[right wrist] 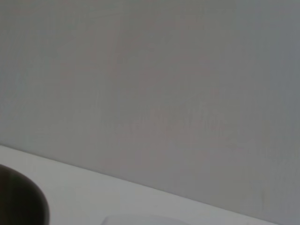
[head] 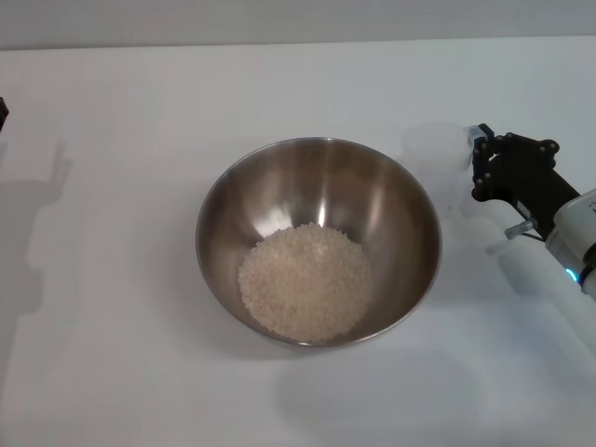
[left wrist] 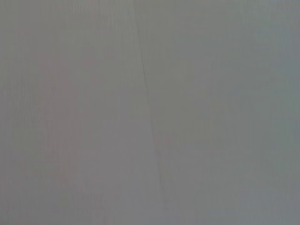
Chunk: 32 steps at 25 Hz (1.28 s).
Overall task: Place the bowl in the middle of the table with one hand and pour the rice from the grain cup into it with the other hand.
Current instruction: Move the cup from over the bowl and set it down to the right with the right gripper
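Now the bowl (head: 318, 240) sits about mid-table (head: 112, 372), the rice (head: 305, 281) heaped loose in its bottom. It looks stiff, smooth and probably slippery; the thin rim seems the best place to grip it. Farther back and to the right, the clear grain cup (head: 438, 149) stands upright and looks empty, likely light and easily tipped. The right gripper (head: 480, 154) is at the cup's side, where a handle would be; whether it pinches it I cannot tell. The left gripper is out of sight.
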### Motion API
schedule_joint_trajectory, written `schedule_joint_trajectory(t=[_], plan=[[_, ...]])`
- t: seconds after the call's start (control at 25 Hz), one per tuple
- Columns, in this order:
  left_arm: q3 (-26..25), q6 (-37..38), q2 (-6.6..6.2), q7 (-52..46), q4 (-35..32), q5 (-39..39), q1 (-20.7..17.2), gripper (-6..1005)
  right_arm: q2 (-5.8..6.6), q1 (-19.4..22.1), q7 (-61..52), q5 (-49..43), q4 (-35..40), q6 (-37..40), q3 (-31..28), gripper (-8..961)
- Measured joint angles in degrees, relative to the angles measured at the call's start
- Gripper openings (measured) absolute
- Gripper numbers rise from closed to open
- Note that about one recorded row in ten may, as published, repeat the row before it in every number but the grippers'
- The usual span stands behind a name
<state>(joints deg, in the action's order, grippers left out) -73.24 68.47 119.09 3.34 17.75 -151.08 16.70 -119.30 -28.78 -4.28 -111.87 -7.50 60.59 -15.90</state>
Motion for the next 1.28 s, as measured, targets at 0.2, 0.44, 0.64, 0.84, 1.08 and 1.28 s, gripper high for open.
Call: schedule_joint_trajectory(t=[0.2,0.44,0.64,0.84,1.08,1.28], plan=[[0.1,0.0,0.0,0.0,0.0,0.0,0.1,819,-0.04,-0.2,0.0,-0.6,0.0,-0.2,0.1,79],[0.1,0.0,0.0,0.0,0.0,0.0,0.2,818,-0.14,-0.3,0.1,-0.5,-0.9,-2.0,-0.5,113],[0.1,0.0,0.0,0.0,0.1,0.0,0.3,818,-0.14,-0.3,0.1,-0.5,-1.6,-2.6,0.0,142],[0.1,0.0,0.0,0.0,0.1,0.0,0.4,818,-0.14,0.6,0.1,-0.5,-2.5,-1.9,0.1,240],[0.1,0.0,0.0,0.0,-0.1,0.0,0.3,819,-0.07,2.6,0.1,-0.5,-3.2,1.4,0.8,412],[0.1,0.0,0.0,0.0,-0.4,0.0,0.5,818,0.03,4.7,0.1,-0.5,-3.7,4.1,0.9,483]])
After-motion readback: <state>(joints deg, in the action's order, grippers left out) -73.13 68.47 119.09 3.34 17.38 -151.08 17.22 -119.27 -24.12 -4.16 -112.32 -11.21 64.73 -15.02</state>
